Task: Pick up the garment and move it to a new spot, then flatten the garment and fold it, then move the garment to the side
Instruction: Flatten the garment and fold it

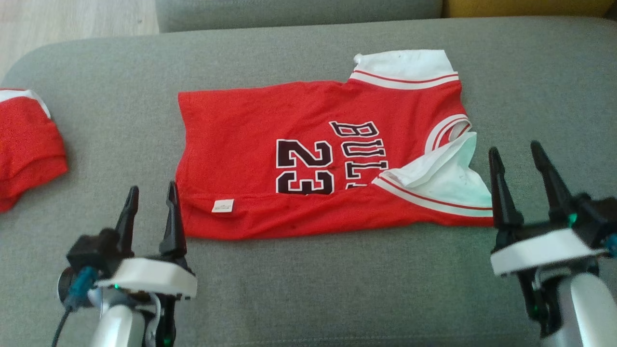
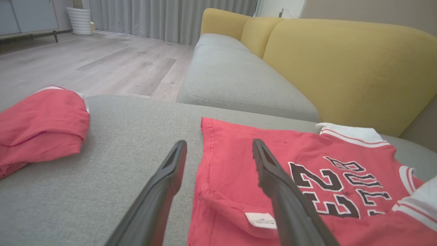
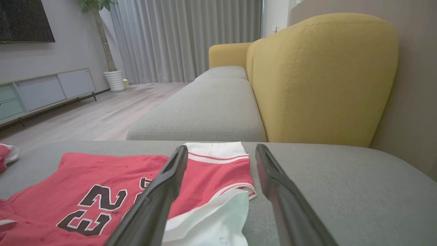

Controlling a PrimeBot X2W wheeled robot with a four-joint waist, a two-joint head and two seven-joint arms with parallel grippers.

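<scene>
One fold looks done on the jersey (image 1: 241,135); left tool (image 1: 152,188) and right tool (image 1: 514,147) gape empty; side move remains.

Soft even daylight, mild edge distortion

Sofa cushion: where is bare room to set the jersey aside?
Bare cushion: between the jersey and the red cloth at left; behind the jersey; right of its sleeves. Crowded: the near edge, with the left gripper and right gripper.

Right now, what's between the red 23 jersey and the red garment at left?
Head view: bare grey sofa cushion between red 23 jersey and red garment.
</scene>
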